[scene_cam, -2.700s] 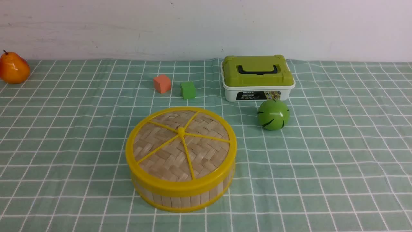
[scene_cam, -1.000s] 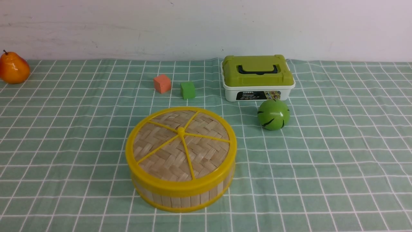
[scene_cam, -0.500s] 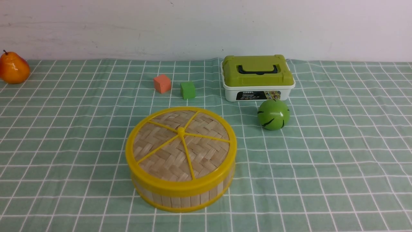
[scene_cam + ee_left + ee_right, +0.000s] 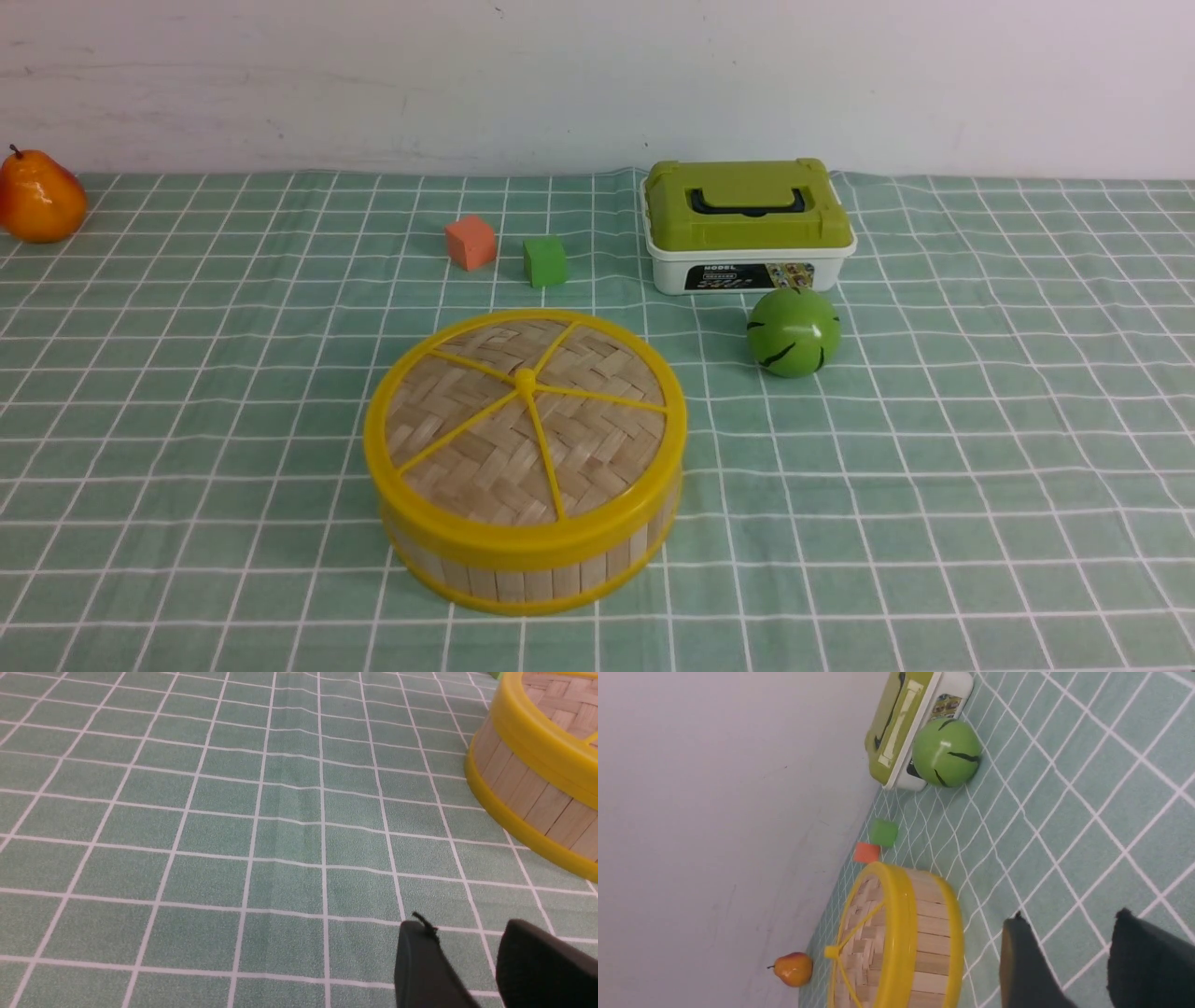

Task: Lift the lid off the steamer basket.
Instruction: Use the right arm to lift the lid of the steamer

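Neither arm reached into my front view, so I read their poses from the wrist cameras. The left gripper (image 4: 467, 933) sat low over the checked green cloth (image 4: 224, 835), its two dark fingers (image 4: 420, 970) spread with bare cloth showing through the gap, and nothing was held. It was clear of the steamer basket (image 4: 523, 798), not touching it. The right gripper (image 4: 1071, 924) was rolled onto its side, going by the tilted scene on its camera. Its fingers (image 4: 1024, 966) were likewise parted and empty, hanging over cloth and apart from the basket.

The lid (image 4: 525, 420) lay flat and seated on the steamer basket (image 4: 523, 574), its yellow rim flush over the basket's top rim all round. The woven tan bamboo panel was divided by five yellow spokes meeting at a small centre knob. Below it I saw the upright bamboo slats and the yellow bottom rim resting on the cloth. The pair stood toward the near edge of the counter, slightly left of its middle.

Toward the far edge were an orange cube (image 4: 470, 242) and a green cube (image 4: 545, 260) near each other. To their right stood a white box with a green lid (image 4: 747, 210), with a green ball (image 4: 793, 332) just in front of it. A pear (image 4: 39, 198) sat at the far left corner
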